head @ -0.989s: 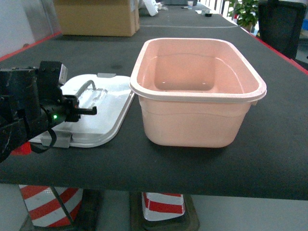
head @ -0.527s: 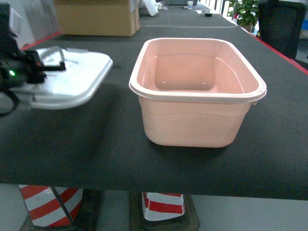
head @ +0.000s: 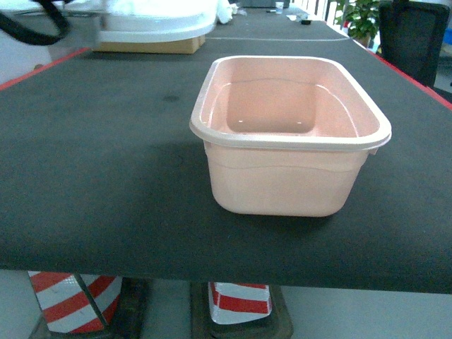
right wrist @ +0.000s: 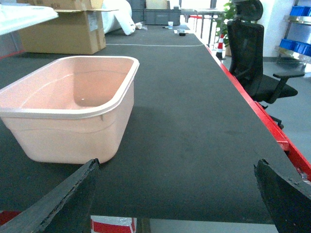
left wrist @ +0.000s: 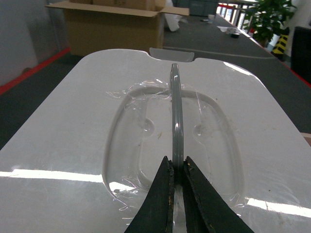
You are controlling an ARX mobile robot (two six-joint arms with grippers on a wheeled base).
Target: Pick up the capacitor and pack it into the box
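Box point(head: 289, 176) upright, long axis running away | left claw point(left wrist: 176, 167) pinching lid handle point(left wrist: 175, 116) | right claw point(right wrist: 175, 194) spread

Black table point(head: 106, 176) — pink box point(head: 289, 176) and cardboard carton point(right wrist: 63, 31) on it.

A warehouse-like workshop — long black worktop point(right wrist: 194, 111) with red edging, cardboard carton point(right wrist: 68, 29) far left, office chair point(right wrist: 252, 53) right, striped barrier bases point(head: 70, 300) beneath.
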